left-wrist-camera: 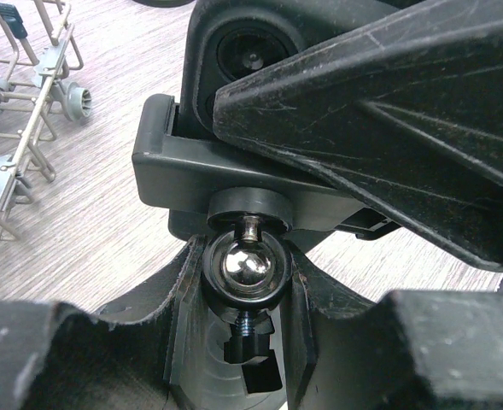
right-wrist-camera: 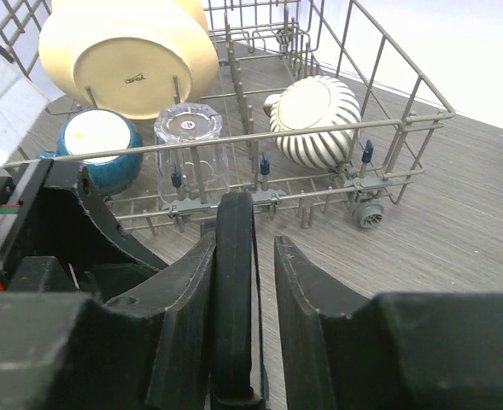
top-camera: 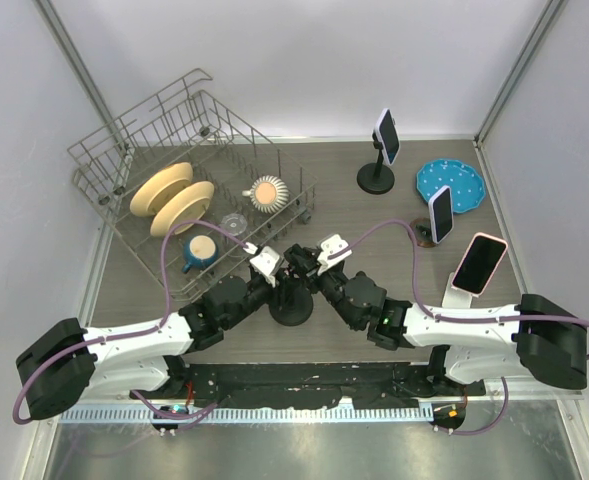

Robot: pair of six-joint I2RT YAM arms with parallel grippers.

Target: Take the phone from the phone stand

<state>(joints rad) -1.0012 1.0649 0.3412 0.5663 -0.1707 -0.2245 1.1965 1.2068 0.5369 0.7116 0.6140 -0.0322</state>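
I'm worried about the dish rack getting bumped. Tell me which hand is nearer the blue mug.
Left. The left hand sits right of the blue mug, at the neck of the phone stand; the right hand is farther right, across the stand from it.

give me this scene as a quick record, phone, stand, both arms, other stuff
phone: black, edge-on in the right wrist view
phone stand: black round base at table centre, under both arms
left gripper: fingers shut on the stand's ball joint
right gripper: fingers straddle the phone, gap on one side
other: dish rack far left
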